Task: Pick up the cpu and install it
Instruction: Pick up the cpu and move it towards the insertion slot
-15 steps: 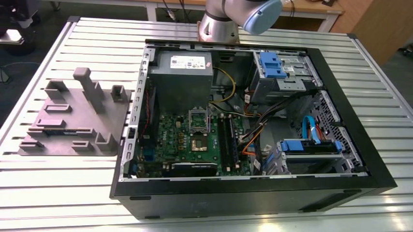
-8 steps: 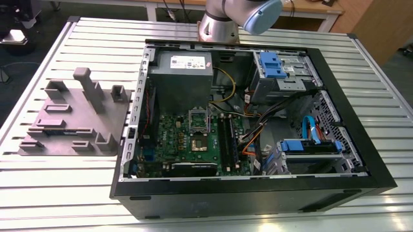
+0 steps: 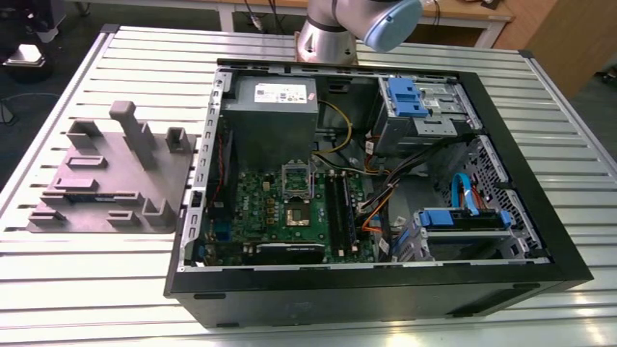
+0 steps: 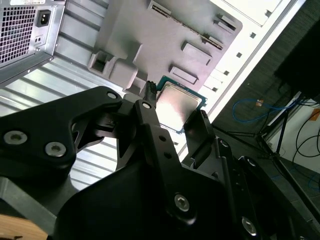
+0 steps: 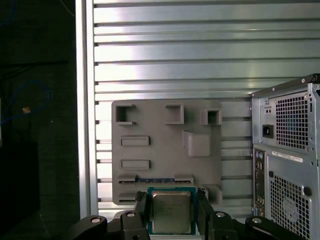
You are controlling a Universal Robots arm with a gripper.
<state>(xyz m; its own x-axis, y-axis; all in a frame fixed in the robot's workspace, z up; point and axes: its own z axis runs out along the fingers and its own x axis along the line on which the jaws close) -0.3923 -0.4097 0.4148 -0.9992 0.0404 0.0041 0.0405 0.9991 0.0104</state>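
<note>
The small flat square cpu with its shiny silver-grey metal lid (image 5: 171, 215) sits between the tips of the black gripper (image 5: 172, 200), which is clamped on two opposite edges of the chip. Both wrist views show it held well above the grey moulded fixture block with its rectangular recesses (image 5: 165, 150). One slim recess of that block holds a thin bluish strip, too small to identify, and the other recesses look empty.

In the exterior view the block lies on the slatted aluminium table (image 3: 97, 289), at the exterior view's left of the open black computer case (image 3: 386, 296). The case holds:
- a green motherboard (image 3: 289, 217)
- a square metal-framed socket with a brownish centre (image 3: 297, 215), its load frame (image 3: 296, 179) apparently raised on the far side
- a large grey power supply box with a white label (image 3: 270, 116)
- blue-fronted drive bays (image 3: 410, 97)
- loose orange and black cables (image 3: 386, 199) just to the exterior view's right of the board

The grip is on thin edges only, so I judge a jolt could let the chip tilt or slip out. A chip that is rotated or tilted when it meets the socket could damage the contacts. The raised frame and nearby cables could snag the fingers (image 5: 141, 205).
</note>
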